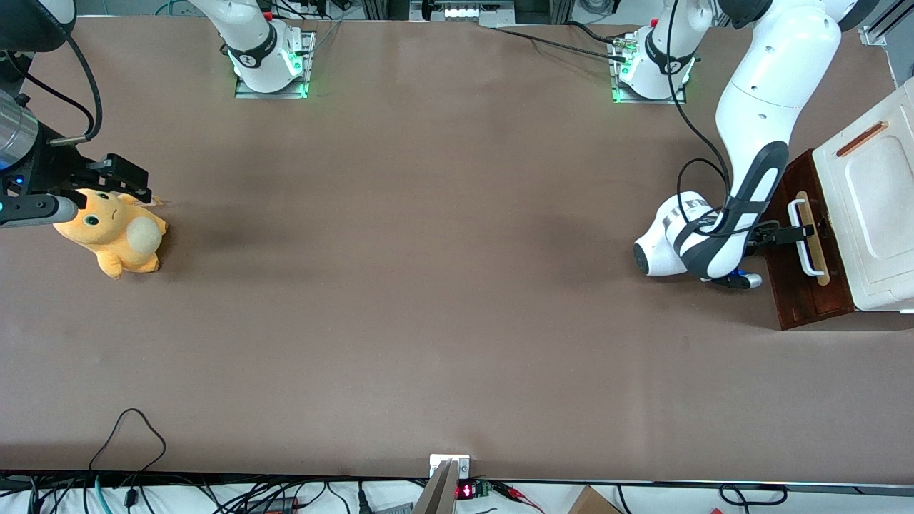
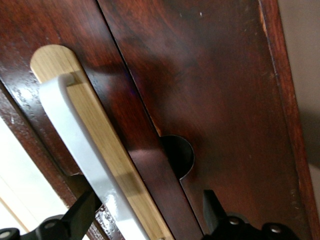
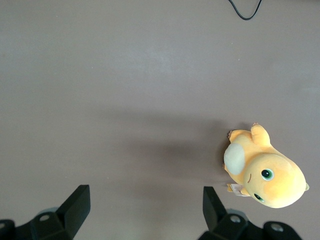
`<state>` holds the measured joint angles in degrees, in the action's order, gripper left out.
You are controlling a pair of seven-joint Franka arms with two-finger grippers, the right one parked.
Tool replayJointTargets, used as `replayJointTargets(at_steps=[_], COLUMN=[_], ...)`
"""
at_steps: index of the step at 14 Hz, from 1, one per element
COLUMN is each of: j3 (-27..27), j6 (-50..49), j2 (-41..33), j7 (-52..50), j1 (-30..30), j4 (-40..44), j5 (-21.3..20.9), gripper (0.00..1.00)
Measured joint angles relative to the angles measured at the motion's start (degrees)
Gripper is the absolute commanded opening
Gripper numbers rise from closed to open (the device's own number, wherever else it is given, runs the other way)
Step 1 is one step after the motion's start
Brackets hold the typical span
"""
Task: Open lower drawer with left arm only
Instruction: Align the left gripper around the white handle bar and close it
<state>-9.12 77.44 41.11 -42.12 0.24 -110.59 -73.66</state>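
1. At the working arm's end of the table, the lower drawer [image 1: 800, 285] is sitting under the white cabinet top [image 1: 875, 214], its dark wood front facing the left arm [image 1: 757, 128].
2. Right at the white bar handle [image 2: 85, 155], the gripper [image 1: 800, 232] is reaching in with its fingers [image 2: 80, 212] spread wide, one on each side of the bar, gripping nothing.
3. To do this well, I think the fingers should be squeezing the bar snugly first.
4. Then it should be pulling straight away from the cabinet, slowly, so the bar is not slipping out.
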Motion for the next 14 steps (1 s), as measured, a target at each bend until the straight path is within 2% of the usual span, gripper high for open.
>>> replayJointTargets(at_steps=[4,10,14], j3=[0.0,0.0,0.0], j6=[0.0,0.0,0.0], j2=[-0.2,-0.6,-0.7], j7=[-0.1,-1.6,-1.7], j1=[0.5,0.5,0.5], j4=[0.0,0.0,0.0], j5=[0.0,0.0,0.0], gripper=[0.88,0.69,0.65])
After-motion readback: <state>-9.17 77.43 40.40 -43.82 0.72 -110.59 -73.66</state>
